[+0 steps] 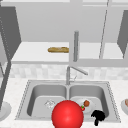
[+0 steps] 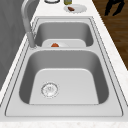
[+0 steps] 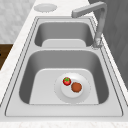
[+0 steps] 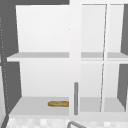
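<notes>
My right hand [image 1: 98, 116] hangs in front of the sink's right basin, just off the front rim, with its fingers relaxed and pointing down, holding nothing. In the left side view this hand [image 2: 113, 6] floats over the wooden floor, clear of the counter. Nearest to it is a white plate [image 1: 91, 108] in the right basin, carrying a strawberry [image 3: 66, 81] and a brown round piece of food [image 3: 76, 87]. A large red ball [image 1: 67, 115] shows at the bottom centre, before the sink's front rim and left of the hand.
The double sink [image 1: 110, 96] has a tall faucet [image 1: 68, 75] behind the divider. A bread loaf [image 1: 58, 49] lies on the open cabinet's lower shelf [image 4: 37, 106]. One white plate [image 3: 45, 7] stands on the left counter, another plate [image 2: 80, 9] with food on the right counter.
</notes>
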Motion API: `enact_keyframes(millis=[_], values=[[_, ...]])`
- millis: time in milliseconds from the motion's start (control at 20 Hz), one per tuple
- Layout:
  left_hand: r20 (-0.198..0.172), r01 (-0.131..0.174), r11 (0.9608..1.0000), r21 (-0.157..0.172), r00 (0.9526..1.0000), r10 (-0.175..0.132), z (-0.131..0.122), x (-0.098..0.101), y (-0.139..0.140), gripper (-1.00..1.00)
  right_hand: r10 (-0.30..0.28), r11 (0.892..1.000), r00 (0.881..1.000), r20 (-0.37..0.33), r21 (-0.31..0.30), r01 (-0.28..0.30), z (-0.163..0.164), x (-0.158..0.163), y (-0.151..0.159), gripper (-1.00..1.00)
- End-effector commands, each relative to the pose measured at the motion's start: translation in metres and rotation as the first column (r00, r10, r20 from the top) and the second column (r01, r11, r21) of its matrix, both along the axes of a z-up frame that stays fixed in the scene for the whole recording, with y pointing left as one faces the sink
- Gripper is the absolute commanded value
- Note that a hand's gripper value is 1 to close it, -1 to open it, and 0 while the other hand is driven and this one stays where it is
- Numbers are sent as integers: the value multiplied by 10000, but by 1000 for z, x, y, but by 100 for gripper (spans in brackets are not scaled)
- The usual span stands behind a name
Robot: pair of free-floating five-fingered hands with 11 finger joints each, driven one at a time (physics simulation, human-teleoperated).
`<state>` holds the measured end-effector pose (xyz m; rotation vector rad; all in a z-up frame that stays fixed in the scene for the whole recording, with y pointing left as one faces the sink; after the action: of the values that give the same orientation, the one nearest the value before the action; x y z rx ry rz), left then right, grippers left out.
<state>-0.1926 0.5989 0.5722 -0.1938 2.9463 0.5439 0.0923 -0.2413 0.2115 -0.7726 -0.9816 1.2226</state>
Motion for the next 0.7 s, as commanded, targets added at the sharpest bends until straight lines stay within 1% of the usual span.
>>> enact_keyframes(millis=[0, 50, 100, 150, 250, 300, 400, 500, 550, 650], values=[[-175, 213, 9993, 319, 9996, -207, -19, -15, 9, -100, 0, 10000, 10000, 0, 0, 0, 0, 0, 0, 0], [-194, 250, 9989, 401, 9995, -243, -23, -18, 11, -100, 0, 10000, 10000, 0, 0, 0, 0, 0, 0, 0], [-459, 406, 9985, 377, 9982, -388, -29, -12, 13, -100, 0, 10000, 10000, 0, 0, 0, 0, 0, 0, 0], [-516, 375, 9985, 390, 9980, -354, -36, -9, 9, -100, 0, 10000, 10000, 0, 0, 0, 0, 0, 0, 0], [-381, 131, 9988, 467, 9992, -113, -50, -11, 10, -100, 0, 10000, 10000, 0, 0, 0, 0, 0, 0, 0], [-330, 87, 9989, 457, 9994, -72, -57, -11, 8, -100, 0, 10000, 10000, 0, 0, 0, 0, 0, 0, 0], [-260, 100, 9989, 448, 9996, -88, -74, -11, 4, -100, 0, 10000, 10000, 0, 0, 0, 0, 0, 0, 0], [-127, 104, 9989, 448, 9999, -98, -90, -6, -4, -100, 0, 10000, 10000, 0, 0, 0, 0, 0, 0, 0], [-56, 58, 9990, 440, 10000, -55, -98, -4, -8, -100, 0, 10000, 10000, 0, 0, 0, 0, 0, 0, 0], [-57, -4, 9990, 456, 10000, 7, -114, 1, -16, -100, 0, 10000, 10000, 0, 0, 0, 0, 0, 0, 0]])
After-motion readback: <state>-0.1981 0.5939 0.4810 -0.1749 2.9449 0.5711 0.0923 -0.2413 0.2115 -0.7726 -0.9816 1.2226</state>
